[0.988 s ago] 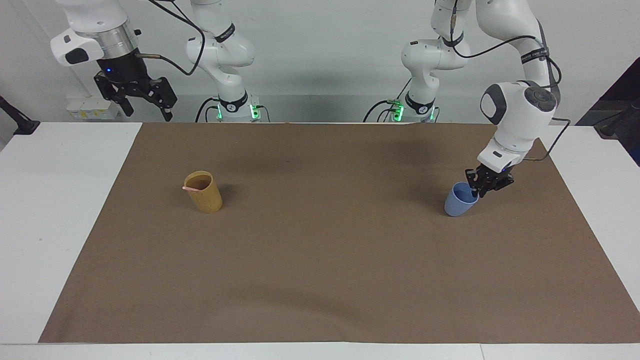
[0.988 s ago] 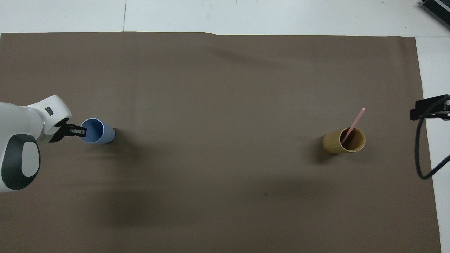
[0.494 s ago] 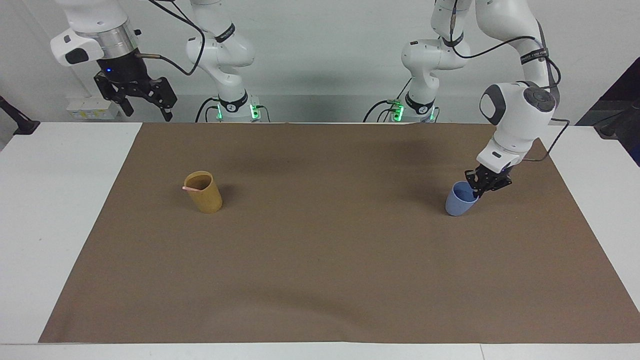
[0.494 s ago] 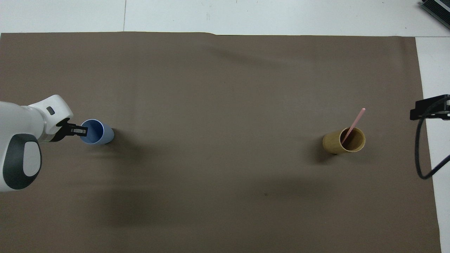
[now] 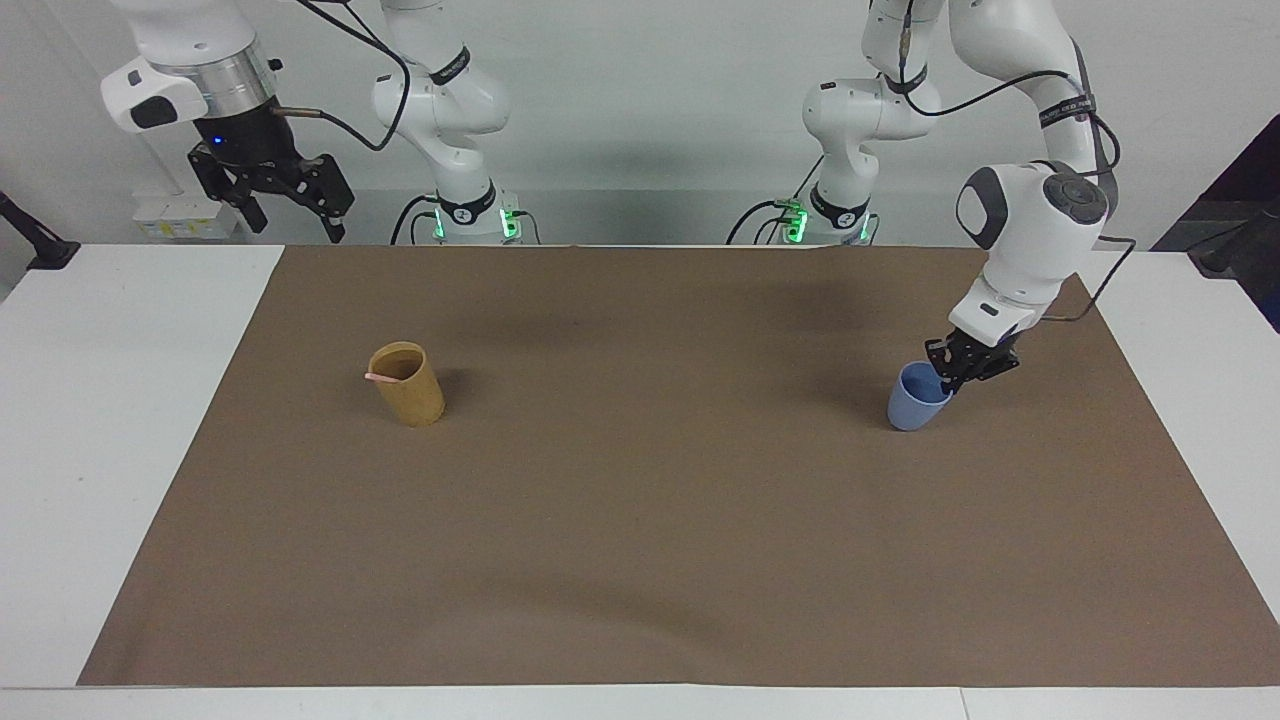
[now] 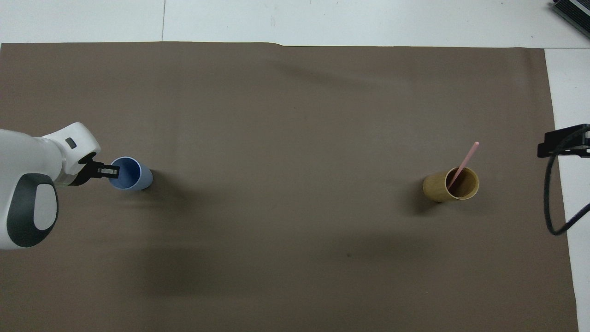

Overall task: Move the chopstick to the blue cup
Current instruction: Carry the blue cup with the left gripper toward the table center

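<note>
Overhead view shows the left gripper (image 6: 112, 171) pinching the blue cup (image 6: 133, 174) rim near the mat (image 6: 295, 115) edge; next, carry it toward the chopstick (image 6: 463, 162), while the right gripper (image 5: 290, 205) waits wide.

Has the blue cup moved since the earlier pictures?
Yes. The blue cup, gripped at its rim by the left hand, has shifted slightly toward the yellow cup.

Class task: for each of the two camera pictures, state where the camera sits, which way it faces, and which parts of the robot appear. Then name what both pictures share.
Facing view: high across the table, looking at both arms; left pincer grips the blue cup, right pincer waits raised.
Overhead view: above the robots, looking steeply down; the left arm's wrist and pincer and part of the right pincer show.
Shared: blue cup, yellow cup, chopstick, brown mat.
</note>
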Robot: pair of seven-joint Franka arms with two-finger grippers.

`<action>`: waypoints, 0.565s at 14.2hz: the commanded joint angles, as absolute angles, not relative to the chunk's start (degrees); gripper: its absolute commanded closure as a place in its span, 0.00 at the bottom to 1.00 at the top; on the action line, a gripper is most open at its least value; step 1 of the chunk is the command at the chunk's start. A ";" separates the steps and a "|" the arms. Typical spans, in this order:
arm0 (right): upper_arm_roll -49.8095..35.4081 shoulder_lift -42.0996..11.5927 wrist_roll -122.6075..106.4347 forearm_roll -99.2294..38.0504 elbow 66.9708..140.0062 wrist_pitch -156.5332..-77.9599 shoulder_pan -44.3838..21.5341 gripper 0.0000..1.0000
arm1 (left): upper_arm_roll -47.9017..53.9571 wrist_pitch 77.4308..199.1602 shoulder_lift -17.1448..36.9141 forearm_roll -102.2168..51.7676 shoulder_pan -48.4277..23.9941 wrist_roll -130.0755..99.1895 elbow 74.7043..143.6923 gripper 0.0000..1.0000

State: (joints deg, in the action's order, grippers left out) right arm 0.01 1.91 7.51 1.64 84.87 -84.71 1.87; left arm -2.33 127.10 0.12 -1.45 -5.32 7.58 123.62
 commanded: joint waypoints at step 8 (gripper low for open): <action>-0.18 3.16 7.56 0.79 86.13 -84.38 2.46 0.00 | -2.37 119.62 -2.19 -1.32 -32.41 -29.77 117.95 1.00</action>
State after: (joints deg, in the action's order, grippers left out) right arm 0.01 1.91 7.51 1.64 84.87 -84.71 1.87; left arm -1.23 119.95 -0.81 -1.46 -28.05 -24.72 117.81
